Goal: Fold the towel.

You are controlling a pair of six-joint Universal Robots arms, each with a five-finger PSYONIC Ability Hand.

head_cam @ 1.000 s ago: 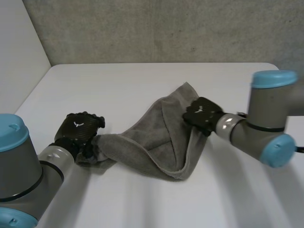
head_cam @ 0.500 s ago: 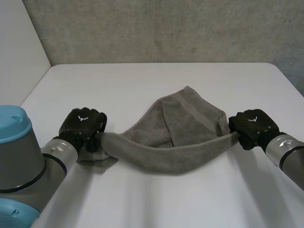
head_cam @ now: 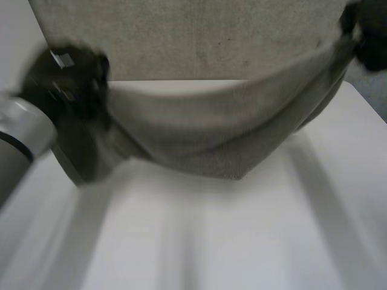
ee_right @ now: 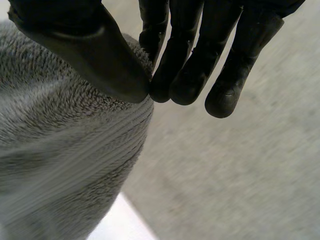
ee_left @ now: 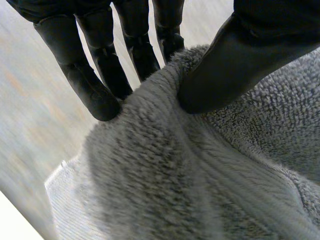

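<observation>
Table [head_cam: 199, 241]: white worktop, running from the near edge to its far edge under the wall.
Towel [head_cam: 224, 136]: grey and fluffy. It is held up over the far half of the worktop and stretched from the left side to the right. Its middle sags in a bow toward the surface; I cannot tell whether the lowest fold touches it.
Towel's left end: a loose flap hangs below the left hand, near the worktop's left edge.
Left arm [head_cam: 24, 130]: pale grey, coming in over the left edge and rising to its hand.
Left hand [head_cam: 69, 81]: raised over the far-left corner and clamped on the towel's left end. In its wrist view the thumb [ee_left: 230, 65] presses the pile against the fingers [ee_left: 95, 85], with cloth bunched between them.
Right hand [head_cam: 370, 33]: higher, over the far-right corner, gripping the towel's right end. In its wrist view the thumb [ee_right: 95, 55] and fingertips [ee_right: 187, 85] meet on the cloth's edge and pinch it. The rest of the towel hangs away beneath the thumb.
Wall [head_cam: 211, 36]: rough grey concrete beyond the far edge.
</observation>
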